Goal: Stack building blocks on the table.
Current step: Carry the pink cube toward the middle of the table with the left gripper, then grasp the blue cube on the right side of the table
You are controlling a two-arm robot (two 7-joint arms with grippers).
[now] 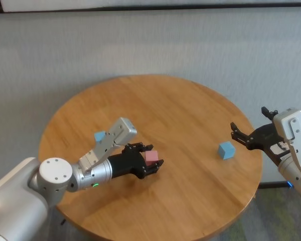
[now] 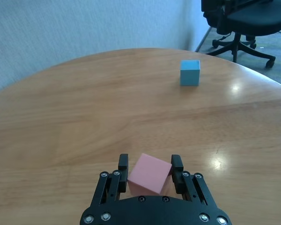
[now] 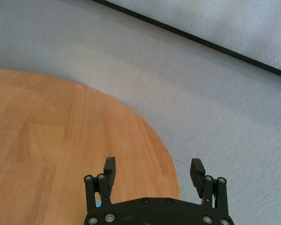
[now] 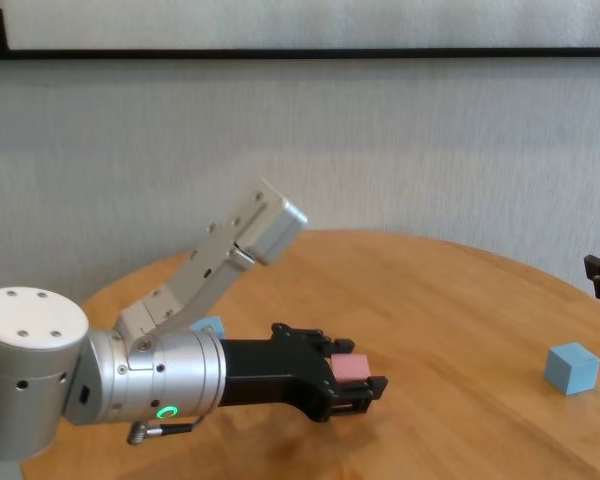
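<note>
A: In the head view, where is the pink block (image 1: 151, 156)?
B: It sits between the jaws of the left gripper (image 1: 151, 158), low over the worktop (image 1: 180, 110). One blue block (image 1: 99, 136) lies behind that arm. The other blue block (image 1: 226, 150) lies just in front of the right gripper (image 1: 239, 133), whose jaws are wide apart and empty.

A: And the left wrist view?
B: The pink block (image 2: 150, 174) is tilted between the two fingers (image 2: 123, 165). They stand at its sides, but I cannot tell if they clamp it or are letting go. The far blue block (image 2: 189, 72) stands well ahead of the jaws.

A: The right wrist view?
B: Only the open right gripper (image 3: 153, 170), with nothing between the jaws, at the worktop edge (image 3: 145, 126).

A: The chest view?
B: The left gripper (image 4: 352, 381) has the pink block (image 4: 351, 367) between its jaws, near the worktop.

A: So how far is the task?
B: I judge it at the beginning. No block lies on another; all stacking is left.
</note>
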